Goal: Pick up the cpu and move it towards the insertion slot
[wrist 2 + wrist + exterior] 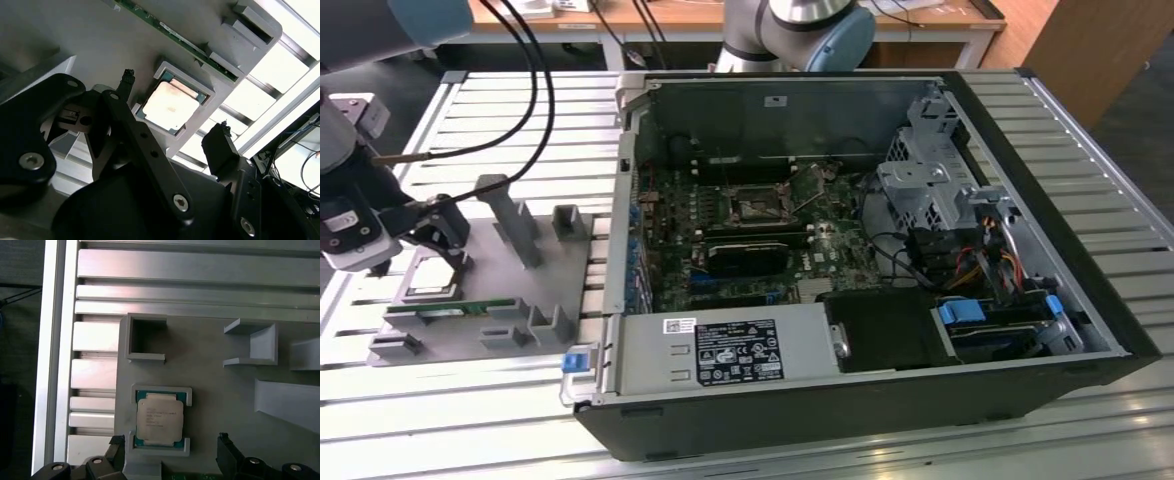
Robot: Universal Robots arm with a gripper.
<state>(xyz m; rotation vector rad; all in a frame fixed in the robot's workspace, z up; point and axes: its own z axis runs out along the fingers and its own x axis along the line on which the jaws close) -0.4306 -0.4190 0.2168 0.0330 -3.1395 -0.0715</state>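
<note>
The cpu (432, 282) (170, 104) (159, 420), a small square chip with a silvery top, lies flat in a recess of the grey tray (540, 287) (215, 390) at the exterior view's left. My gripper (438, 250) (175, 102) (170, 439) hovers just above it, open, with one black fingertip (127, 79) on one side of the chip and the other fingertip (220, 134) on the opposite side, neither touching it. The insertion slot (757, 208), a dark square socket in a metal frame, sits on the motherboard inside the open computer case.
A thin green memory stick (454, 310) (170, 35) stands in the tray beside the chip. Upright tray posts (514, 225) rise between chip and case wall (630, 200). A second arm (801, 30) stands behind the case. Black cables (520, 90) hang over the slatted table.
</note>
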